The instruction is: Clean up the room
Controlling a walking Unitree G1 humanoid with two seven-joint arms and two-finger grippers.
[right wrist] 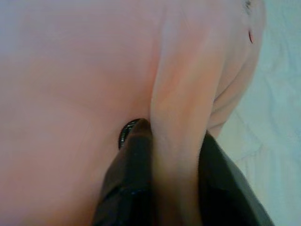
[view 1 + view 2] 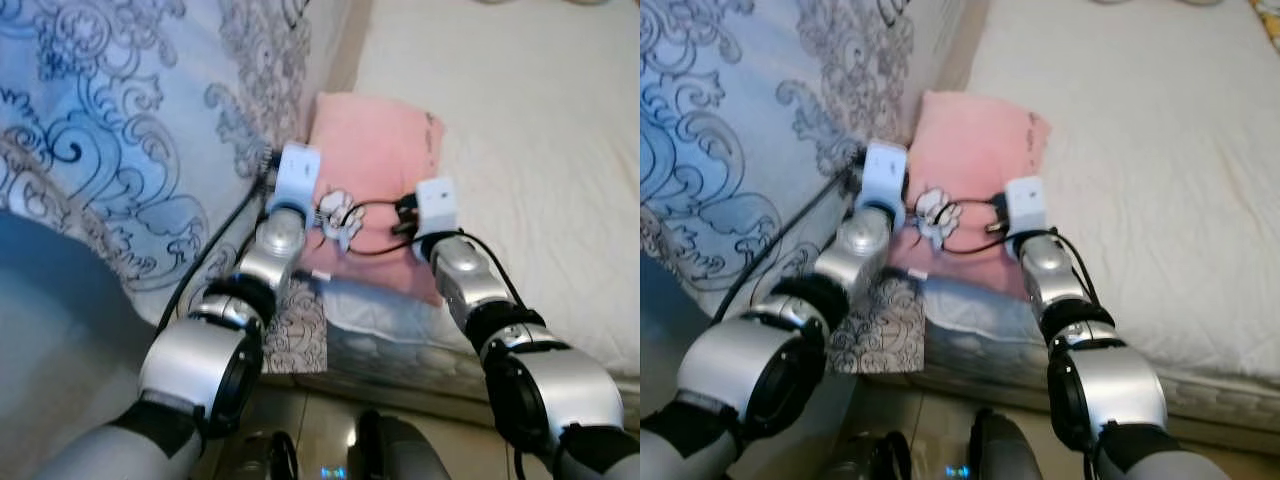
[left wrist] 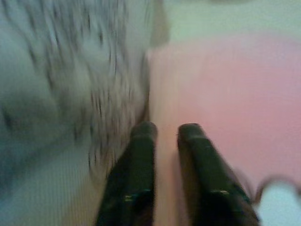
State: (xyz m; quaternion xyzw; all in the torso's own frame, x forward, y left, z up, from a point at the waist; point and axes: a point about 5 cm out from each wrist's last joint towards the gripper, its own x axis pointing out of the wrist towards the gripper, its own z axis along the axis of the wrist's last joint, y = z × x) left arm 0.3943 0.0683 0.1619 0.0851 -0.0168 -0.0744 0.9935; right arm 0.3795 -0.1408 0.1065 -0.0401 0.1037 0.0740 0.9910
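1. Both arms reach forward from us to the pink pillow (image 2: 375, 150) on the bed (image 2: 540, 150).
2. Our right gripper (image 1: 176, 155) pinches a fold of pillow fabric between its fingers.
3. Our left gripper (image 3: 167, 136) has fingers nearly together, pinching the pillow's edge beside the patterned blanket (image 2: 120, 120).
4. Progress: early, we judge; pillow gripped, not yet moved.
5. Pillow's long axis runs away from the grippers.
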